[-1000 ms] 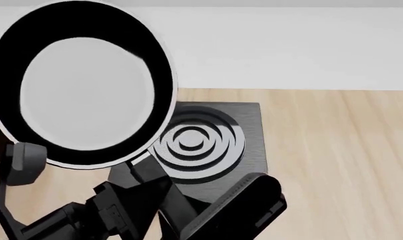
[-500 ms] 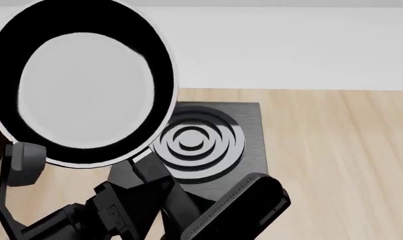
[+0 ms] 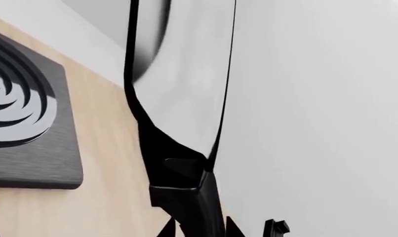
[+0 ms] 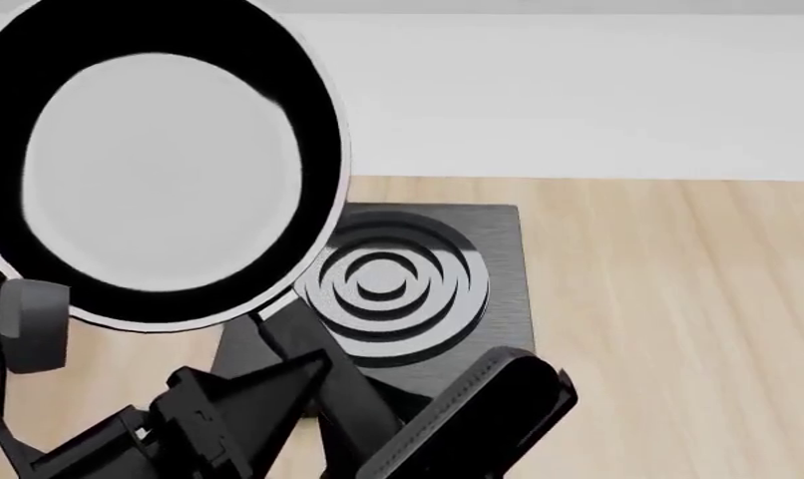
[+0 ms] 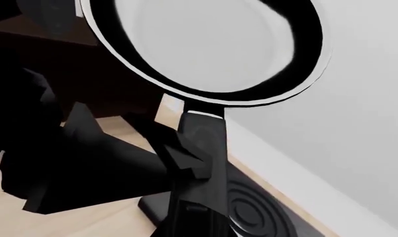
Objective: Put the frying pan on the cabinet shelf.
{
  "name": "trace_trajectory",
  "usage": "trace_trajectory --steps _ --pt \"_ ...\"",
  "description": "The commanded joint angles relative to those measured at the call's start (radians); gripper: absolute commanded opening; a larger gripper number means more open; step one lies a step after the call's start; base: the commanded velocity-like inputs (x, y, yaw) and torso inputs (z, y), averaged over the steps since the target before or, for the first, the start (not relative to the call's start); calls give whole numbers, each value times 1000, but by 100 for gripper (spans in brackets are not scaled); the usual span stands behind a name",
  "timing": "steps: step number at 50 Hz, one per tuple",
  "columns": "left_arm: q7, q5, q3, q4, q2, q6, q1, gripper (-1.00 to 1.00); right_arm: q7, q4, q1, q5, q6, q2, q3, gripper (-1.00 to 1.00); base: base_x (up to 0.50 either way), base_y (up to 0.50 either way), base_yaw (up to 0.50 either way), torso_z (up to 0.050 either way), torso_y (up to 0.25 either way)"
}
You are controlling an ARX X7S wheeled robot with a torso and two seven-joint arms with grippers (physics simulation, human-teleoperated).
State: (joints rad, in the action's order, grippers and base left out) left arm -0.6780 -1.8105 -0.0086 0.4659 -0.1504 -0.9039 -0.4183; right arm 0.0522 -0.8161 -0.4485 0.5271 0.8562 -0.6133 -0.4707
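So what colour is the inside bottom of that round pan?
Pale grey and glossy, ringed by black walls on the round black frying pan. The head view shows it best.

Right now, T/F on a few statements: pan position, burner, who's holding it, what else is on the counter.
1. The frying pan is resting on the burner plate. False: it is held up in the air, clear of the plate.
2. The pan's pale base faces the head camera. True.
3. The burner plate sits on a wooden counter. True.
4. A white bowl stands on the counter right of the burner. False: no bowl shows there.
5. The pan's handle runs down into a dark gripper. True, though which jaws close on it is unclear.
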Motion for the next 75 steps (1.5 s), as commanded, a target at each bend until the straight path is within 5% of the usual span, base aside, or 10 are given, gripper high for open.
trace_trajectory --steps 1,5,6,40,75 --pt "-4 87 -35 -13 -8 19 -14 -100 -26 -16 1 37 -19 -2 -27 -100 0 0 0 0 0" --pt "4 95 -36 -11 -9 27 -16 -100 -23 -12 -2 26 -23 -4 -31 -100 0 0 0 0 0" --pt "8 99 -38 -11 -10 30 -16 -100 -21 -11 -3 21 -24 -5 -34 100 0 0 0 0 11" --pt "82 140 -76 -44 -29 111 -27 -100 17 -62 -23 55 15 -21 -6 100 0 0 0 1 1" --pt "203 128 -164 -507 -61 256 -352 -100 51 -89 -26 116 29 -25 39 100 0 0 0 1 2"
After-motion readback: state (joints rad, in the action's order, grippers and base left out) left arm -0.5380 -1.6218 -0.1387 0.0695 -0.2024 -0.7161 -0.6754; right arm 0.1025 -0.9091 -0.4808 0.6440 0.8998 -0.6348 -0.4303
